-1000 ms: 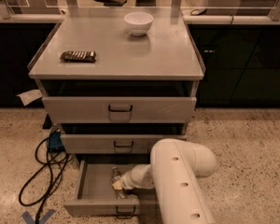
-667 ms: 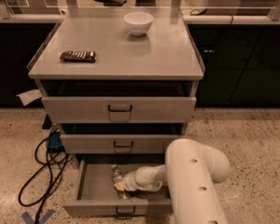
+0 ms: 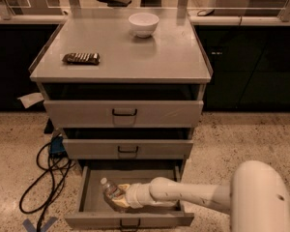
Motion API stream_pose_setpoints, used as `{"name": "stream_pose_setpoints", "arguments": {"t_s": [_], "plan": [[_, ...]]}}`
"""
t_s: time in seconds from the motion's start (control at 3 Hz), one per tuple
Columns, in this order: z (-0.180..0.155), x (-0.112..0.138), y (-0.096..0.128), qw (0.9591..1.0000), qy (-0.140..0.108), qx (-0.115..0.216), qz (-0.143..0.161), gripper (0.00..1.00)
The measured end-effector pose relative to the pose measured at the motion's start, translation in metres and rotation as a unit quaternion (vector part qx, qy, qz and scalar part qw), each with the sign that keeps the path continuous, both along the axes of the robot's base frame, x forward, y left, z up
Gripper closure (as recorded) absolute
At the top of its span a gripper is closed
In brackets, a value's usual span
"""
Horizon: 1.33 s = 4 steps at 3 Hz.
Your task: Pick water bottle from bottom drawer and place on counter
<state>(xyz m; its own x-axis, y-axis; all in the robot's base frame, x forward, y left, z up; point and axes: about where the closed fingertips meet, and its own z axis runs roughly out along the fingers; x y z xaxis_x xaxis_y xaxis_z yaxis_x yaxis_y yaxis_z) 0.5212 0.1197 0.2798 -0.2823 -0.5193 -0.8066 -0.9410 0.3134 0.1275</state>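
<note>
Speckled floor (image 3: pixel 241 139); tool holds water bottle (image 3: pixel 110 189) above open bottom drawer.

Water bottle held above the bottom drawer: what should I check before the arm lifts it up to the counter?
1. Bottom drawer pulled open: ok.
2. Gripper lifting the water bottle up from the drawer: ok.
3. Firm hold on the bottle: ok.
4. Lift path clears the middle drawer above: cannot tell.
5. Bare spot on the counter between the white bowl and the dark packet: ok.
</note>
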Motion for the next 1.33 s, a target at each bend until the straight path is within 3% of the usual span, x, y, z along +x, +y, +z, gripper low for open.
{"name": "stream_pose_setpoints", "arguments": {"t_s": [0.33, 0.67, 1.0, 1.33], "plan": [[0.064, -0.042, 0.007, 0.9941, -0.065, 0.063, 0.060, 1.00], [0.088, -0.034, -0.013, 0.9907, -0.101, 0.077, 0.048, 1.00], [0.087, -0.035, -0.013, 0.9909, -0.101, 0.076, 0.048, 1.00], [0.107, -0.013, -0.018, 0.9887, -0.122, 0.077, 0.041, 1.00]]}}
